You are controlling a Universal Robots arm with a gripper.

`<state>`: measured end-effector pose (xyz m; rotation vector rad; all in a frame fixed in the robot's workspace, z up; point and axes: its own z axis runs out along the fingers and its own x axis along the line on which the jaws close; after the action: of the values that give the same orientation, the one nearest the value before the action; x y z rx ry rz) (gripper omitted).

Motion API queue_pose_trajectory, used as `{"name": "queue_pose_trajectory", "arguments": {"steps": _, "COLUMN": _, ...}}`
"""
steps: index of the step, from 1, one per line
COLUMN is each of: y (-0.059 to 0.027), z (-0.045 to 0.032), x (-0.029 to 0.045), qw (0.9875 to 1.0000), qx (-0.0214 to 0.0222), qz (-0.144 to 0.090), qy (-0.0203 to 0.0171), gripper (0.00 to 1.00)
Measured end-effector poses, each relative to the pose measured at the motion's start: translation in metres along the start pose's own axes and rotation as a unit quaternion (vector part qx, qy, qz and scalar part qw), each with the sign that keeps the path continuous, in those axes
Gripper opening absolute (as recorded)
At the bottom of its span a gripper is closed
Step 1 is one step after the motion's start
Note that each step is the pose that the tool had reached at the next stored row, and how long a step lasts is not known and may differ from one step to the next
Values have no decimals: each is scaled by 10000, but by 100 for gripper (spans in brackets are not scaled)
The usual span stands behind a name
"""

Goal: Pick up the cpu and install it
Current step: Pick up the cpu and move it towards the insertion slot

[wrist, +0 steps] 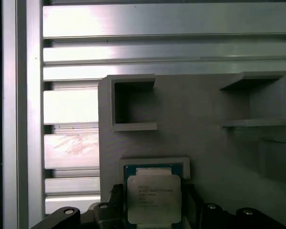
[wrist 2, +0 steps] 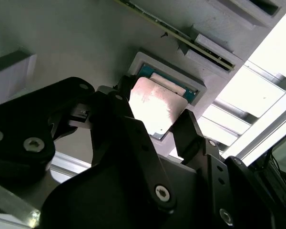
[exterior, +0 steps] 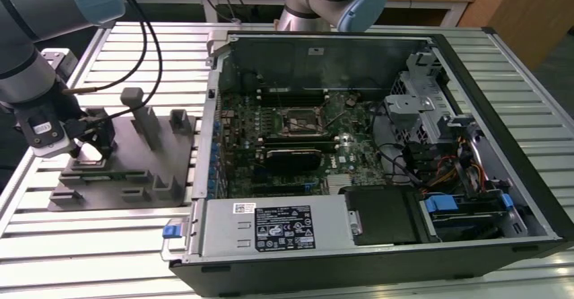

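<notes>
Reaching down at the exterior view's left, the arm (exterior: 27, 64) holds its gripper (exterior: 88, 152) low over the grey fixture tray (exterior: 134, 175), which lies flat on the slatted aluminium tabletop (exterior: 99, 245). The cpu (wrist 2: 157, 107) lies in a shallow square recess (wrist: 155, 162) of that tray. Its shiny silver top faces up, and a thin green rim shows around it.

In the second wrist view the two black fingers (wrist 2: 188, 126) stand on opposite sides of the chip. They are part open around the cpu, not yet clamped on it, while it sits level in the recess. The first wrist view looks straight down on the same chip (wrist: 154, 198), with a dark fingertip at each of two opposite edges. Two open box-shaped pockets (wrist: 133, 102) are moulded into the tray near the recess.

Upright posts (exterior: 144, 121) rise from the tray just beside the gripper. Toward the exterior view's right, the open computer case (exterior: 529, 178) lies on the tabletop with its motherboard (exterior: 345, 144) exposed. The socket (exterior: 300, 121) sits near the middle of the board, well apart from the gripper. The base of another arm (exterior: 337, 0) stands behind the case.
</notes>
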<state>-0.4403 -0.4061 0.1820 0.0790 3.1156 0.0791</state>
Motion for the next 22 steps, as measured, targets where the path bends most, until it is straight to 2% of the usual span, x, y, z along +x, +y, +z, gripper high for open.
{"name": "queue_pose_trajectory", "arguments": {"steps": 3, "y": 2, "z": -29, "x": -1, "qw": 10000, "qx": 0, "qz": 0, "qy": -1, "gripper": 62}}
{"name": "queue_pose_trajectory", "arguments": {"steps": 10, "y": 2, "z": -34, "x": -1, "qw": 10000, "qx": -1, "qz": 0, "qy": -1, "gripper": 62}}
{"name": "queue_pose_trajectory", "arguments": {"steps": 22, "y": 0, "z": -1, "x": 0, "qw": 10000, "qx": -1, "qz": 0, "qy": -2, "gripper": 62}}
